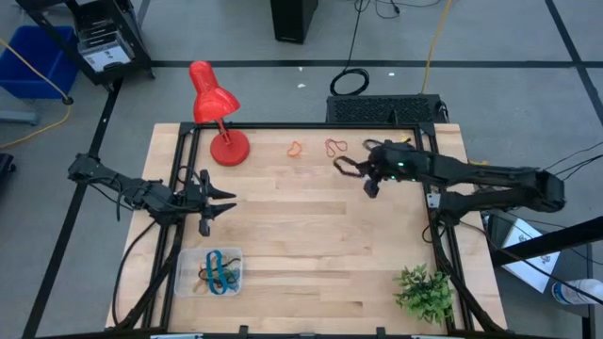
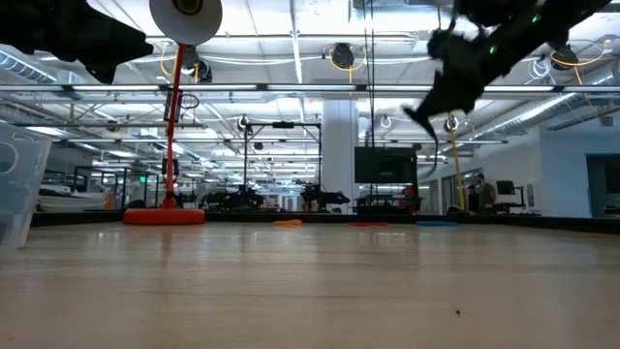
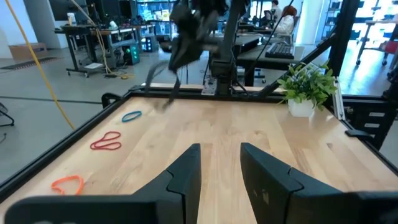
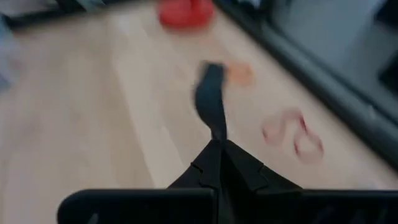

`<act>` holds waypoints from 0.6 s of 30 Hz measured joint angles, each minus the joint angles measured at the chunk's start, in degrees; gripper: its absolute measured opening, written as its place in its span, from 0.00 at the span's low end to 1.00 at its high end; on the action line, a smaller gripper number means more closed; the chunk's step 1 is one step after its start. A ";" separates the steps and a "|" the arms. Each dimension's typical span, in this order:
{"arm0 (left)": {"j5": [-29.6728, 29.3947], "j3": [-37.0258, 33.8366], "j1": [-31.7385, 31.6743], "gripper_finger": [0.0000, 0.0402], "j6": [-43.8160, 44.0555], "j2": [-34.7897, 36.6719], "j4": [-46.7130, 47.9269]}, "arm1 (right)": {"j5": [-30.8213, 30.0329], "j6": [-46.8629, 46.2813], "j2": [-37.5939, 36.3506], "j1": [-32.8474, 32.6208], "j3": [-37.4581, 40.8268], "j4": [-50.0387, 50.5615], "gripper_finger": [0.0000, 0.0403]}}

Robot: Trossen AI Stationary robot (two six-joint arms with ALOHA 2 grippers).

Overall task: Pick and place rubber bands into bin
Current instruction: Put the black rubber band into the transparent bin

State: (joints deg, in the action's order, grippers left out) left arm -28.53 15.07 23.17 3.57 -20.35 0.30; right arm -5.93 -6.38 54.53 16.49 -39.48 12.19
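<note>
**Black band pinched above the table's far side**

The right gripper (image 1: 369,179) has its jaws pressed together on a black rubber band (image 4: 210,99), which dangles from the tips clear of the wood. Just beyond lie a red band (image 1: 336,146) and an orange band (image 1: 295,149). The left gripper (image 1: 223,201) hovers half-spread beyond the clear bin (image 1: 186,273), which holds several bands. A red lamp (image 1: 217,111) stands at the far left of the table.

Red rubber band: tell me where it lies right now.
In the high view the red rubber band lies on the table's far side, between the orange rubber band and the right gripper, right of the red lamp.
</note>
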 joint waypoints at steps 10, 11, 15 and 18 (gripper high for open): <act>0.02 0.00 -0.01 0.30 3.77 -0.59 -0.17 | 0.03 1.29 -9.36 -8.37 -0.11 -10.63 0.00; 0.02 0.00 -0.01 0.30 5.39 -0.90 -0.08 | 0.04 1.30 -9.45 -8.82 -0.11 -11.14 0.00; 0.04 0.00 -0.01 0.30 10.62 -2.29 -0.52 | 0.04 0.95 -9.15 -10.04 -0.11 -11.54 0.00; 0.02 0.00 -0.01 0.30 9.65 -3.20 -0.50 | 0.04 -0.29 -8.46 -10.82 -0.11 -11.54 0.00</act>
State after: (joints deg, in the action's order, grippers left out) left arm -28.51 15.07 23.16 13.22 -23.55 -0.21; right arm -5.89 -6.68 46.07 5.67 -39.59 0.64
